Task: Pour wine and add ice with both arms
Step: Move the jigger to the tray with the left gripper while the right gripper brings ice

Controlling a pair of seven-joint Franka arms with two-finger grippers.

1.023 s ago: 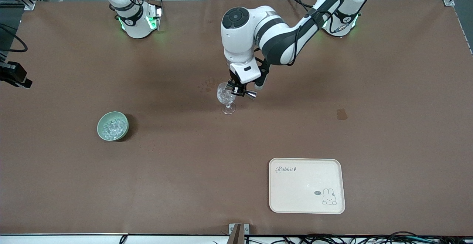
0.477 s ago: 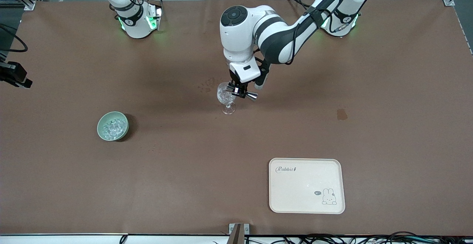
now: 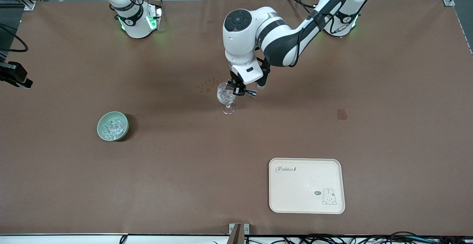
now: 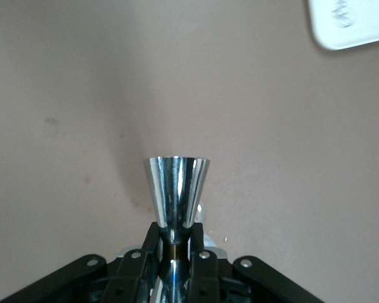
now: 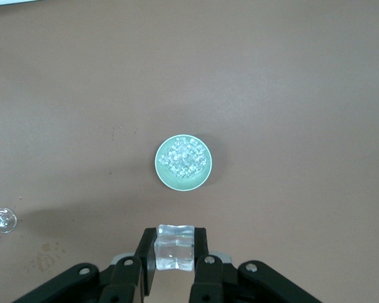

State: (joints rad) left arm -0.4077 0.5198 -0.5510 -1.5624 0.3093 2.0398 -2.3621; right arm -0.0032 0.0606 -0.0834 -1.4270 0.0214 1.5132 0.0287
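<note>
- Clearly, the left gripper (image 3: 240, 91) pinches the jigger (image 3: 249, 94) at its narrow waist, holding it on its side over the wine glass (image 3: 226, 97) near the middle of the table (image 3: 369, 88).
- From the left wrist view, the jigger (image 4: 176, 197) shows as a shiny silver hourglass shape, one flared cup pointing away from the camera, with the black fingers (image 4: 153, 243) pressed against its waist on both sides.
- No liquid can be made out in the jigger or the glass.
- The wine glass stands upright on its foot, its bowl just under the gripper.
- The right gripper (image 5: 174, 255) is partly in the front view, at its left edge; its own camera shows it high over the table, pinching one clear ice cube (image 5: 174, 247) between its fingers.
- The pale green bowl (image 3: 112, 126) sits toward the right arm's end of the table, nearer the front camera than the glass and well apart from it, with a heap of ice (image 3: 112, 127) inside.
- A cream tray (image 3: 306, 185) with a rabbit drawing lies nearest the front camera, toward the left arm's end.
- A small dark stain (image 3: 342, 114) marks the table between the glass and the tray.
</note>
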